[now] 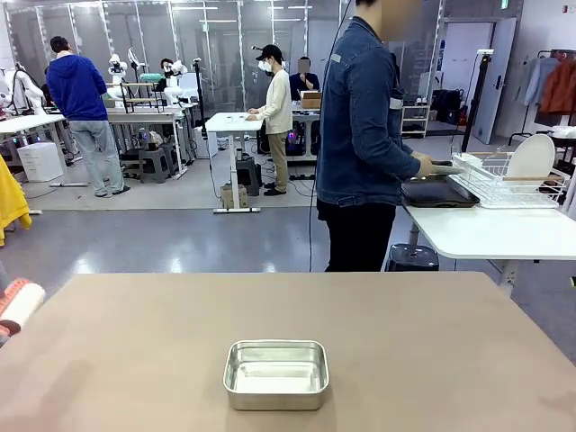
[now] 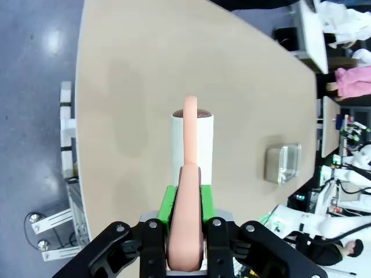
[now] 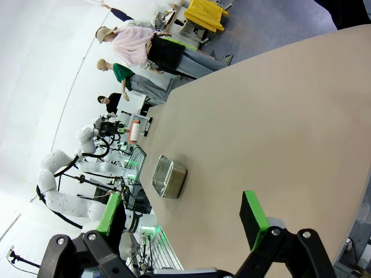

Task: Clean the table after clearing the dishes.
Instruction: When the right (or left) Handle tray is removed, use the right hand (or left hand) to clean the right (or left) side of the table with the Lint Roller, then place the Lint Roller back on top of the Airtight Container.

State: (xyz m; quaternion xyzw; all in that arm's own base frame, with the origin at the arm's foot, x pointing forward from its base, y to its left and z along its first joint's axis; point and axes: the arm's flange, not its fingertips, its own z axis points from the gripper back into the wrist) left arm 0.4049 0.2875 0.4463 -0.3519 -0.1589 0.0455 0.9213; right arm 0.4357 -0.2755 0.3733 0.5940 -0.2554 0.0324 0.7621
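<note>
The taupe table (image 1: 432, 342) stretches wide in the front view. My left gripper (image 2: 186, 202) is shut on the pink handle of a cleaning roller (image 2: 192, 147); its white roll hangs well above the tabletop (image 2: 127, 87). In the front view the roller (image 1: 20, 304) pokes in at the table's left edge. My right gripper (image 3: 182, 214) is open with nothing between its fingers, above the table (image 3: 278, 104). A white plate (image 1: 531, 157) stands in a wire rack, and a dark tray (image 1: 439, 193) lies beside it under the person's hands.
A small steel pan (image 1: 275, 373) sits near the table's front middle, also visible as the pan (image 2: 282, 164) and the pan (image 3: 169, 175). The person (image 1: 364, 135) stands past the far edge, turned to a white side table (image 1: 495, 232).
</note>
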